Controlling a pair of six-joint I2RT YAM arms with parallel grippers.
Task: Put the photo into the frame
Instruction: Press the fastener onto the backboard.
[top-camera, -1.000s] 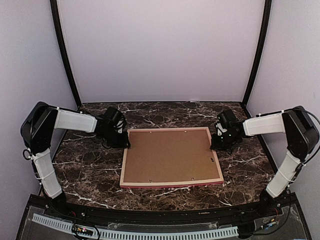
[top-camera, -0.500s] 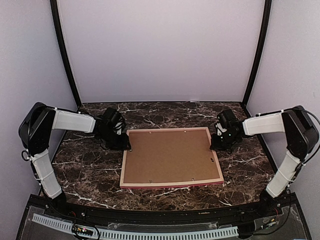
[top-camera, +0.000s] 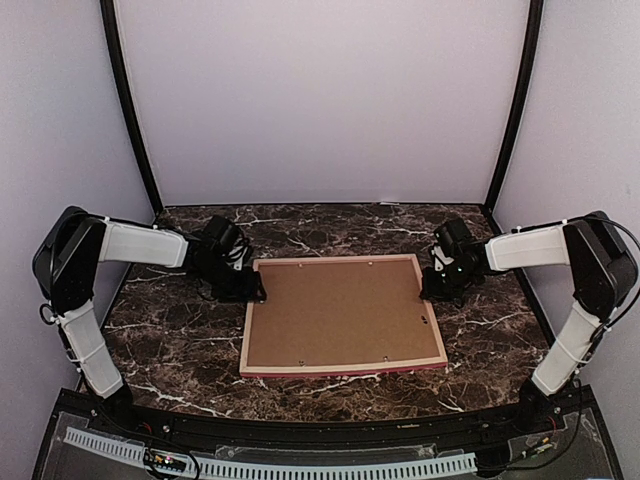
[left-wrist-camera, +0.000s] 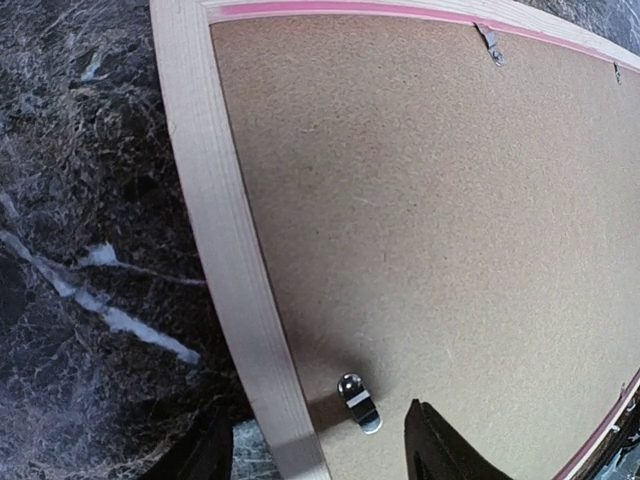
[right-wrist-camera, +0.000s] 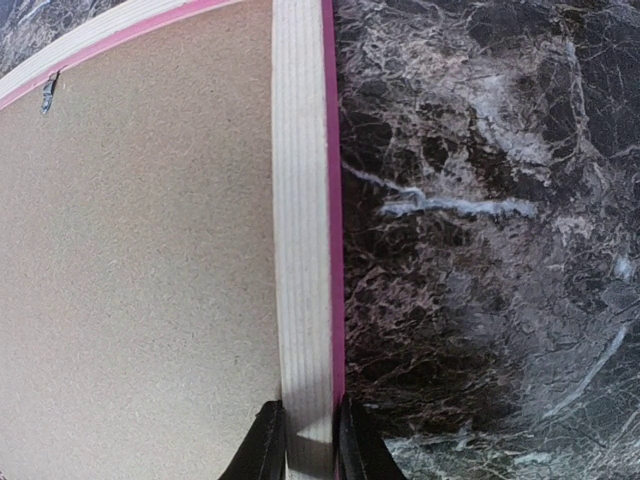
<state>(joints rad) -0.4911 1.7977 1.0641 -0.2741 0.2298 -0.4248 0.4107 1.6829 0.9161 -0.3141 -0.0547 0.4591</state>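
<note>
- Where the frame (top-camera: 344, 367) lies flat and back-up at mid-table, its brown backing board (top-camera: 340, 312) faces the overhead camera; whether the photo sits beneath it cannot be told.
- Left arm — reaching in low from the left, elbow bent. The left gripper (left-wrist-camera: 325, 445) has its jaws apart, astride the frame's left rail beside a metal clip (left-wrist-camera: 360, 400), gripping nothing.
- Right arm — mirrored pose. The right gripper (right-wrist-camera: 308, 440) is pinched narrowly on the frame's right rail.
- Dark veined marble table (top-camera: 180, 340) carries the frame.
</note>
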